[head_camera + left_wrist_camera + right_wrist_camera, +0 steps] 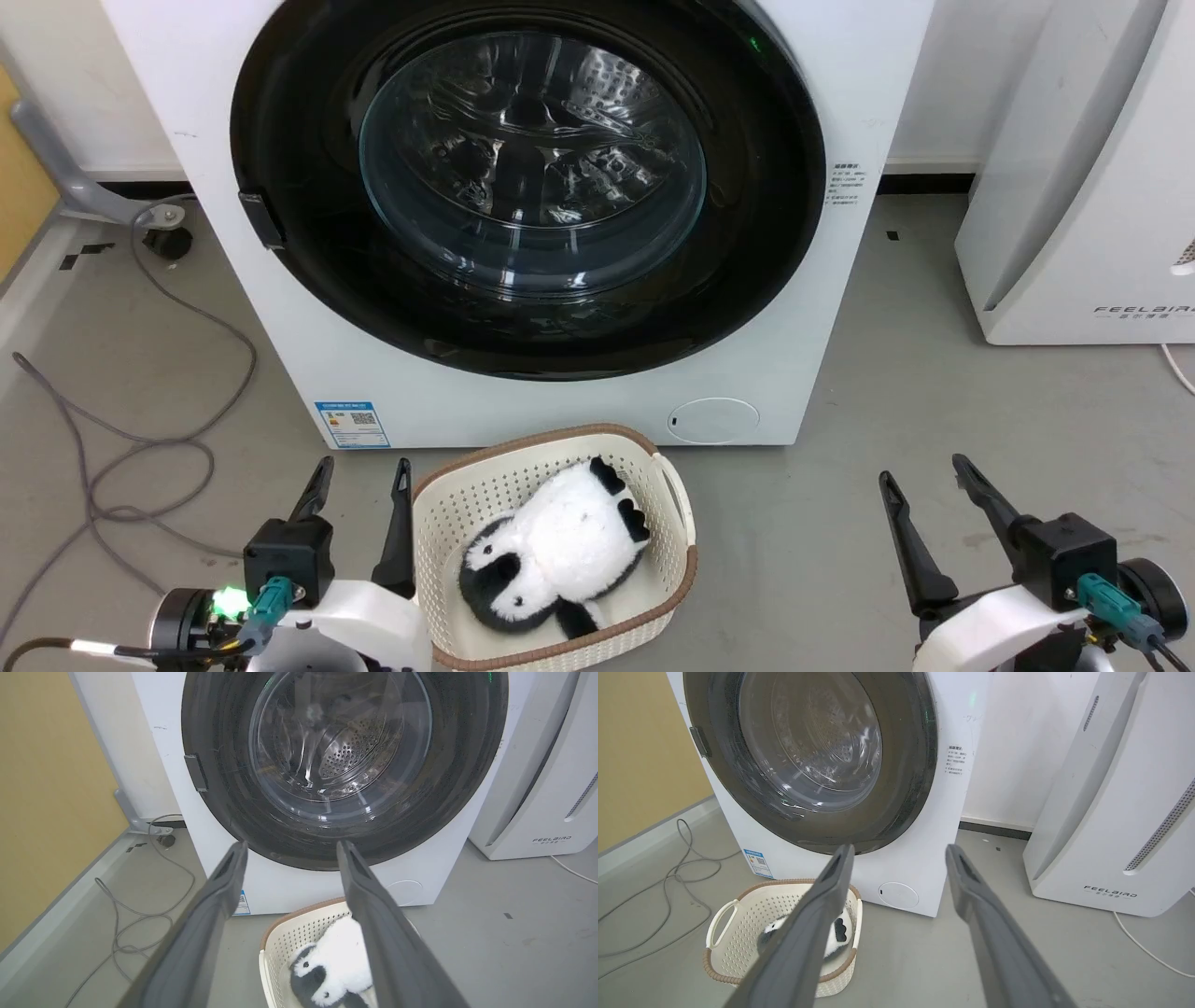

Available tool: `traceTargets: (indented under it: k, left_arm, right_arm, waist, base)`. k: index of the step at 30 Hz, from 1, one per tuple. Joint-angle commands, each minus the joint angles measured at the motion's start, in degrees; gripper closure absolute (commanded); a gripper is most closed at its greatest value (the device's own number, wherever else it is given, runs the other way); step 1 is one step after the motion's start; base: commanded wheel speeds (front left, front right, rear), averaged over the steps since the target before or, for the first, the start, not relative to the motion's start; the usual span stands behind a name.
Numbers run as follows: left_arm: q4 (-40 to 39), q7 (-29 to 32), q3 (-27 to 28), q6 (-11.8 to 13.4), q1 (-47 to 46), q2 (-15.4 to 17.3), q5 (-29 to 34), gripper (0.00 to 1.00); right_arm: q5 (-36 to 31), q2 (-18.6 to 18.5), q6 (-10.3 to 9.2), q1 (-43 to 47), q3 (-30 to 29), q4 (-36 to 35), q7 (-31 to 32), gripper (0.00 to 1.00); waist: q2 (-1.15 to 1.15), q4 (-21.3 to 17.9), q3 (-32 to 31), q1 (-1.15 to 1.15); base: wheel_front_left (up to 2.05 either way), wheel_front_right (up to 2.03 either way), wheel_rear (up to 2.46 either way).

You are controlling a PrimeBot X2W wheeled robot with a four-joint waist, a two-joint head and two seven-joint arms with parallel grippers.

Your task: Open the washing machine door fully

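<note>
The big white front-loading washing machine is standing on the grey floor, facing the robot. Its large round glossy black washing machine door is sitting shut, flush against the front, and the perforated steel drum is showing through the bulging clear glass at its centre. A tall white "FEELBIRD" appliance is standing to the machine's right, apart from it. A cream perforated plastic basket with a brown rim is resting on the floor just in front of the machine, below the door, and a fluffy black-and-white plush penguin is lying inside it. The left gripper is hovering just beside the basket's left wall, its two dark fingers spread and holding nothing. The right gripper is hovering well to the basket's right, its fingers likewise spread and empty. A small blue label is sitting low on the machine's front.
</note>
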Motion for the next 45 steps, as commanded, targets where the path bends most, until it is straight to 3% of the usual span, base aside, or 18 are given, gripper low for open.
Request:
traceTargets:
  k: [1,22,45]
  left_arm:
    - [0.3,-0.7,-0.1,0.4,0.0,0.0,-0.4,0.00]
    - [0.9,-3.2,-1.5,1.1,0.0,0.0,-2.1,0.00]
    - [0.1,-6.0,-3.0,1.8,-2.6,0.0,-3.8,0.00]
  right_arm:
    - [0.3,0.0,0.00,0.3,0.1,0.0,-0.7,0.00]
    - [5.8,-1.2,-0.01,-0.7,0.9,-0.4,-3.2,0.00]
    - [18.9,-5.1,-0.02,-10.0,-2.5,-2.4,-1.5,0.00]
  waist:
    - [0.00,0.0,0.0,0.00]
    - [0.00,0.1,0.6,0.00]
    - [0.00,1.5,6.3,0.00]
  base:
    - [0.00,0.00,0.00]
    - [0.00,0.00,0.00]
    - [0.00,0.00,0.00]
